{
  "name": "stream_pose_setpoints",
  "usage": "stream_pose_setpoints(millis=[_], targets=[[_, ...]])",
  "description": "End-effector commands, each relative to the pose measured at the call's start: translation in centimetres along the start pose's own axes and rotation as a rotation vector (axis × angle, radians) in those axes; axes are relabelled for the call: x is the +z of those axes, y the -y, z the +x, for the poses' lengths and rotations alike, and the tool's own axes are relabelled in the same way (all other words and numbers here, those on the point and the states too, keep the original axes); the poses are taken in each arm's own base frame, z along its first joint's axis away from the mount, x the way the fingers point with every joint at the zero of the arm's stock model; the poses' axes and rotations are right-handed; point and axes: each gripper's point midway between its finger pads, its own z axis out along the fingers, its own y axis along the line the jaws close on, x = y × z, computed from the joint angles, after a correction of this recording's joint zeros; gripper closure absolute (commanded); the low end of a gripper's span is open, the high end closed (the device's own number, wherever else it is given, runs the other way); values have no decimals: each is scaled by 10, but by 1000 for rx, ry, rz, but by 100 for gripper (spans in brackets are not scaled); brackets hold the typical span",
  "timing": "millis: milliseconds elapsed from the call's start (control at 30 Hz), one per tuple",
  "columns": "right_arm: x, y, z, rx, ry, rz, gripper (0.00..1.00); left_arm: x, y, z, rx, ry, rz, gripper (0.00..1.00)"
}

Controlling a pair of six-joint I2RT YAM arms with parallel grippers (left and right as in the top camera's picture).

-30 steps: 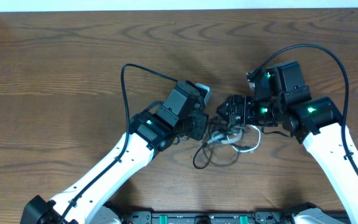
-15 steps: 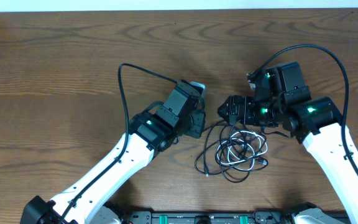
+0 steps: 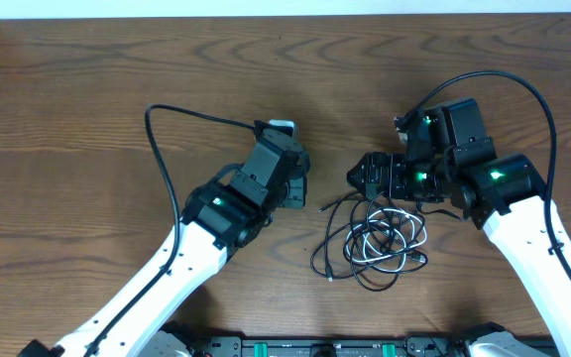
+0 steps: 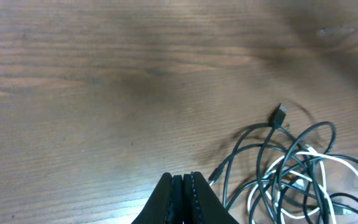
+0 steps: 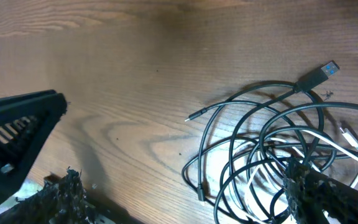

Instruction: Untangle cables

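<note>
Looking down from overhead, you had the cables lying in one loose tangle on the wooden table, just right of the frame's centre and a little below it. The heap was made of several black cords looped over and through a single white cord, and the white one sat near the middle of the loops. One black end trailed out to the upper left of the heap.

Your left hand was left of centre in the overhead view, apart from the tangle with bare wood between them. In the left wrist view that hand showed at the bottom edge with its two fingers pressed together and nothing between them. The cables filled the lower right corner, and a small black plug stood out at the top of the loops.

Your right hand sat just above the upper edge of the tangle in the overhead view. In the right wrist view its fingers stood wide apart: one finger was at the lower left, and the other was at the lower right, overlapping the heap's edge. You could not tell whether that finger touched a cord. The cables lay between the fingers on the right side, with a USB plug pointing to the upper right.
</note>
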Motion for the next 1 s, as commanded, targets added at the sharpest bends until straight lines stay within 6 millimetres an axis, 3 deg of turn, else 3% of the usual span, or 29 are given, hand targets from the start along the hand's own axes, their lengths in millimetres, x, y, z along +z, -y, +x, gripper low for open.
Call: stream_pose_setpoints(millis=[0,233,567,767,833,933,967], targets=[[-1,-1,0,-1,5,2,1,-7,-4,-7,-15,31,-17,92],[-1,-1,0,-1,5,2,1,-29,-3,-12,-84,74,13,93],[-2,3,-3,-2,19,23,1,-99,-28,-20,-144,204,32,92],[-3,2,-20,-27,95,35,1,-113,-36,-19,-218,224,43,90],[-3,0,-25,-36,115,26,1,-109,-24,-13,-219,173,104,74],[-3,0,-24,-35,113,28,2,-97,-7,0,-209,69,178,12],[-3,4,-21,-27,99,43,3,-91,-7,4,-209,37,176,5]])
